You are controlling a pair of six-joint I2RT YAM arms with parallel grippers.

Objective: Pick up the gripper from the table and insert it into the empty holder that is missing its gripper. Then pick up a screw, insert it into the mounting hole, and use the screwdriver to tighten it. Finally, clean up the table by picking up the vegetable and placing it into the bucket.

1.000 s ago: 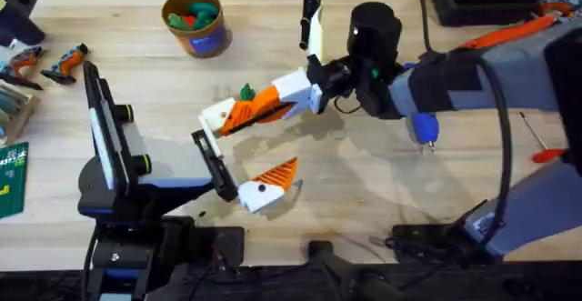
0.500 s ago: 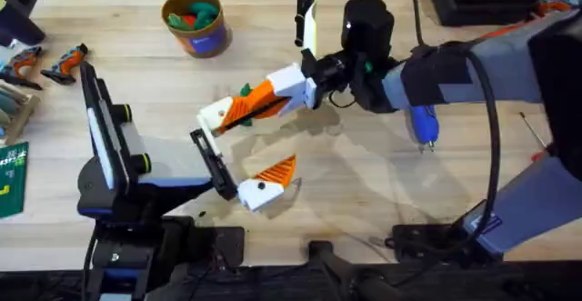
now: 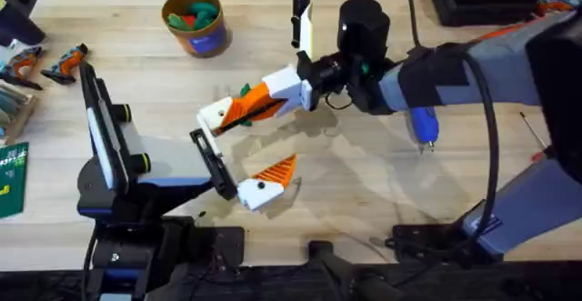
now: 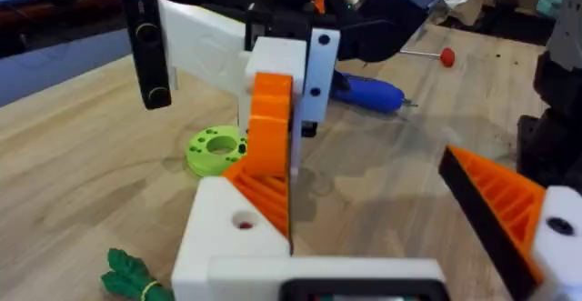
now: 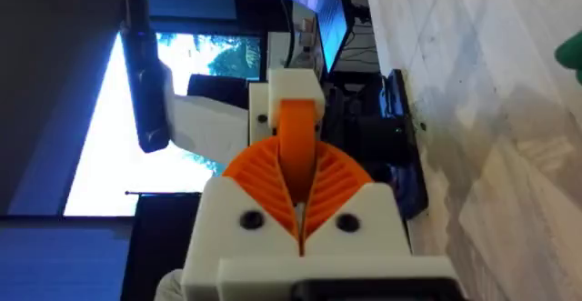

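Gripper [image 5: 296, 155], perhaps unlabelled, seated in left arm's holder; left pincer [image 3: 265, 181] wide apart.

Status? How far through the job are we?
Only the gripper's insertion looks finished. In hand: right claw shut, at most on a small screw, held above the table. Left: screw step, screwdriver lying on the table; vegetable on the table, outside the bucket.

Black jointed arms, grey-sleeved right arm, black cables, white claws with orange ribbed pads, dark screws.
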